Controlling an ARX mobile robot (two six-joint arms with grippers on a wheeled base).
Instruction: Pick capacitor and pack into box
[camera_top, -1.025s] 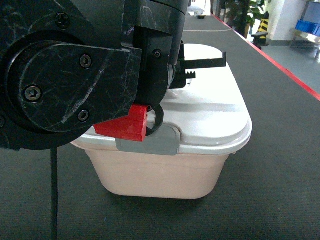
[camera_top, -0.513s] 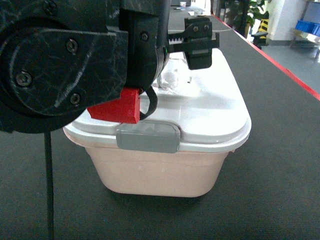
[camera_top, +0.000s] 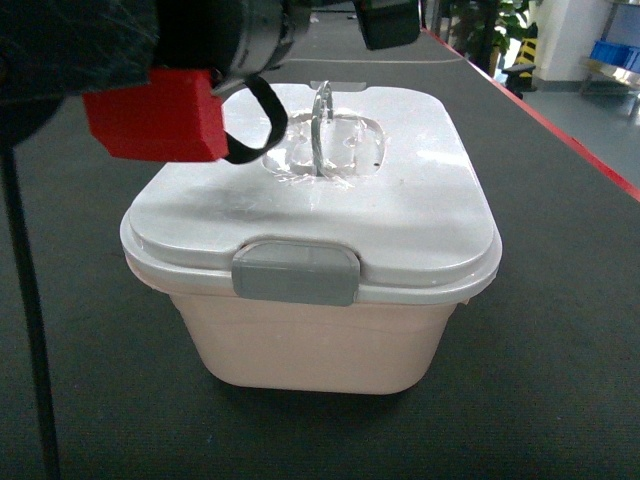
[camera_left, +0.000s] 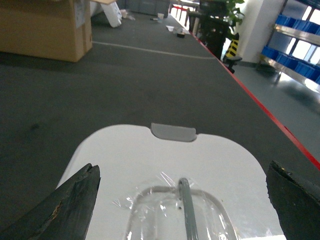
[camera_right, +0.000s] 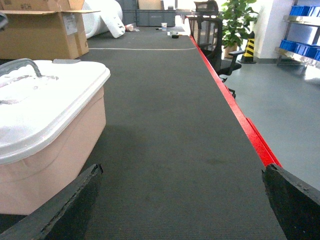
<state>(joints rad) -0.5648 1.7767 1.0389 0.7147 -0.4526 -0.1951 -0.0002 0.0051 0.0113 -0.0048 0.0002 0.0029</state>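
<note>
Your left gripper (camera_left: 182, 200) hangs directly above the box (camera_top: 310, 345), its two dark fingers (camera_left: 65, 210) spread wide, one at each lower corner of the left wrist view, with nothing between them. The white lid (camera_top: 400, 215) sits closed on the pale pink tub. Its grey handle (camera_left: 186, 207) stands upright in a clear recess, right below the middle of the spread fingers and a little nearer than the far grey latch (camera_left: 173, 132).

No capacitor shows in any view, so the step in hand looks like letting go after closing the box. To do it well, keep rising clear of the handle with the fingers open, and move away.

Your right gripper (camera_right: 182, 210) is also spread and empty. The box lies just to its left, apart from it, with bare dark mat (camera_right: 165, 125) ahead.
</note>
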